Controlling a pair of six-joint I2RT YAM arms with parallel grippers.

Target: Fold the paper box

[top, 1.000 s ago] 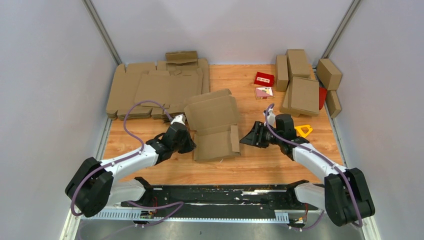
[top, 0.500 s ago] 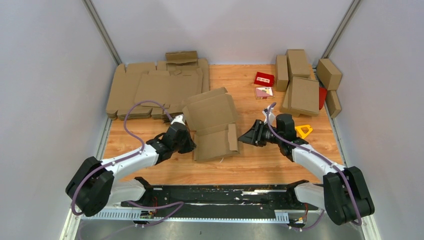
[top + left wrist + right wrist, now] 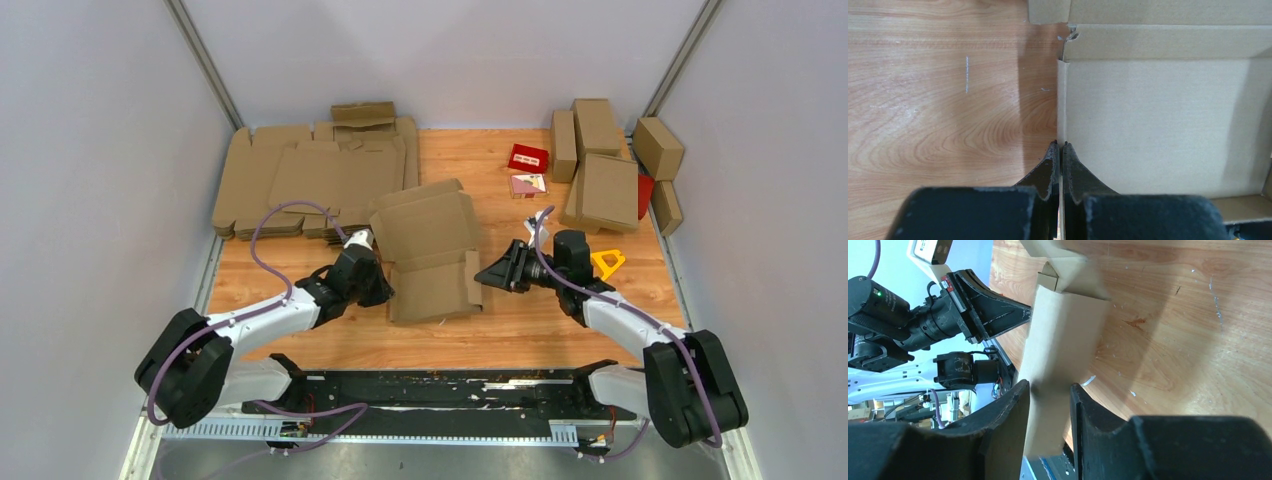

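The paper box (image 3: pixel 425 235) is a partly folded brown mailer in the middle of the table, its lid panel raised at the back. My left gripper (image 3: pixel 384 286) is shut on the box's upright left side wall. In the left wrist view its fingertips (image 3: pixel 1060 145) pinch the thin cardboard edge, with the box floor (image 3: pixel 1158 125) to the right. My right gripper (image 3: pixel 484 275) is open at the box's right side. In the right wrist view the raised right flap (image 3: pixel 1063 335) stands between its spread fingers (image 3: pixel 1048 390), and the left gripper shows beyond it.
A thick pile of flat brown blanks (image 3: pixel 310 175) lies at the back left. Several folded brown boxes (image 3: pixel 605 180) sit at the back right, with a red carton (image 3: pixel 528 157) and a small card (image 3: pixel 528 184) beside them. A yellow piece (image 3: pixel 607 262) lies behind my right wrist.
My right gripper has moved left up to the box's right flap, and the flap now stands more upright. The left gripper keeps its hold and has barely moved.
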